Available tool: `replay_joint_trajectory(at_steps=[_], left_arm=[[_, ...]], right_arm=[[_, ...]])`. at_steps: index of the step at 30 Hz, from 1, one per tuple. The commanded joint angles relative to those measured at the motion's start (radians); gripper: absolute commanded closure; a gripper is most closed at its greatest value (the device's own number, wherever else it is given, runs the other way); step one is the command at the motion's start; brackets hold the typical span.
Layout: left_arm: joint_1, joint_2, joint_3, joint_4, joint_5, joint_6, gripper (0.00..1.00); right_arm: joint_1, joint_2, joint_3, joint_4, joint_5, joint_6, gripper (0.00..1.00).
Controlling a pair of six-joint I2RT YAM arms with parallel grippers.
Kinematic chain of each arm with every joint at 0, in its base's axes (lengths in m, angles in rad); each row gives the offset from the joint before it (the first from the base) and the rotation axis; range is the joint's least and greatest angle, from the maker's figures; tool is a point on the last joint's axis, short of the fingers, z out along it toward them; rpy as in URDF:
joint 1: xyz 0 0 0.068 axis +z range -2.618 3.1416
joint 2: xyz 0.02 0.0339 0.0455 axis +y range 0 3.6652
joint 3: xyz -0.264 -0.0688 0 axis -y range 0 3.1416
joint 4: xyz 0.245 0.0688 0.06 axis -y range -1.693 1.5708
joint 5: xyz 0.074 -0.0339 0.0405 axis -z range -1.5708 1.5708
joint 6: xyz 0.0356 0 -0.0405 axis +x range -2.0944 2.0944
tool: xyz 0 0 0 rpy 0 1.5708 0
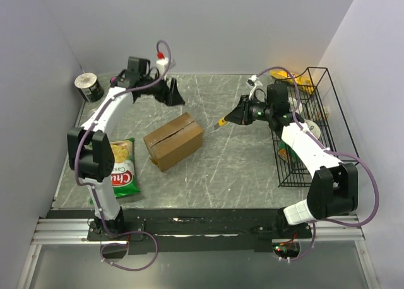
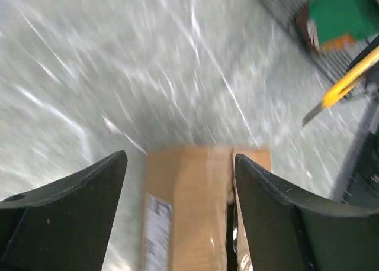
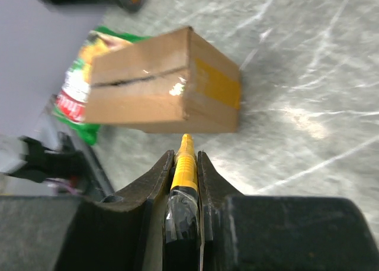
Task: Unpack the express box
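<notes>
1. Nearby, a green chips bag (image 1: 124,169) lies at 8 o'clock from the express box (image 1: 173,139).
2. The express box sits mid-table, seam up.
3. At 3 o'clock stands a wire basket (image 1: 293,172).
4. At 2 o'clock, the right gripper (image 3: 186,158) is clamped on a yellow cutter (image 1: 222,121), apart from the box.
5. At 12 o'clock, the left gripper (image 1: 172,92) hangs with fingers wide apart, empty.
6. At 10 o'clock, far, stands a round cup (image 1: 88,87).

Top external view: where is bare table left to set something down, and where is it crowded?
Widest bare table: the near strip from the express box across to the wire basket. Also free: the far middle between left gripper and right gripper. Crowded: the left side, chip bag beside the box, and the basket's edge.
</notes>
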Motion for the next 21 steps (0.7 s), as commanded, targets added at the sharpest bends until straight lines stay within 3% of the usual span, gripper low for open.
replay_joint_trajectory(at_steps=[1, 6, 10, 14, 17, 21], left_arm=[[0.023, -0.061, 0.093, -0.031, -0.087, 0.045, 0.21], [0.094, -0.139, -0.085, -0.078, -0.326, 0.139, 0.33], [0.148, -0.202, -0.255, -0.087, -0.381, 0.200, 0.49], [0.157, -0.230, -0.373, -0.106, -0.359, 0.252, 0.57], [0.143, -0.230, -0.390, -0.149, -0.245, 0.298, 0.60], [0.113, -0.251, -0.430, -0.221, -0.149, 0.370, 0.62]], right_arm=[[0.032, -0.030, 0.035, -0.084, 0.040, -0.183, 1.00], [0.102, -0.030, 0.037, -0.163, 0.039, -0.381, 1.00], [0.147, 0.034, 0.061, -0.158, 0.043, -0.421, 1.00], [0.168, 0.154, 0.162, -0.138, 0.057, -0.363, 1.00], [0.190, 0.241, 0.262, -0.105, 0.077, -0.324, 1.00], [0.243, 0.445, 0.511, -0.089, 0.102, -0.307, 1.00]])
